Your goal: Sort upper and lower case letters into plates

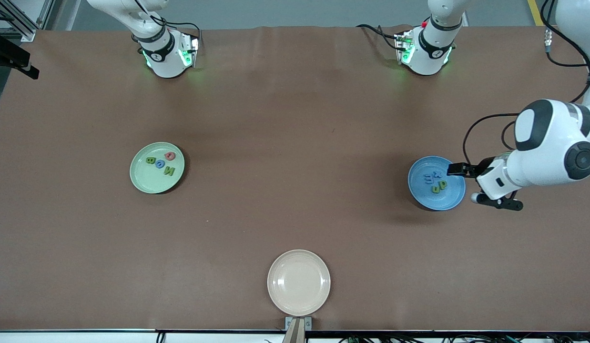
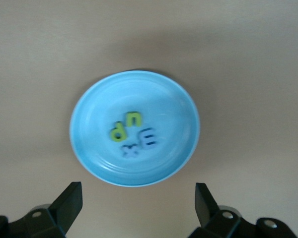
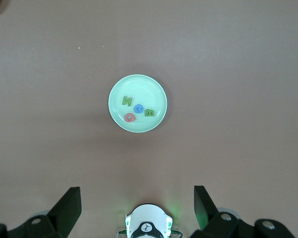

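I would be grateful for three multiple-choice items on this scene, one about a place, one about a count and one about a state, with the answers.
1. Where is the cream plate?
A. Nearer to the front camera than both other plates
B. Touching the blue plate
C. Under the left gripper

2. How many letters lie in the light green plate?
A. Two
B. Four
C. Six

3. What is the state of the left gripper?
A. Shut on a letter
B. Open and empty
C. Shut on the plate rim

Answers: 1 A, it lies lowest in the front view. 2 B, the right wrist view shows two green, one blue and one red. 3 B, its fingers stand apart beside the blue plate, holding nothing.
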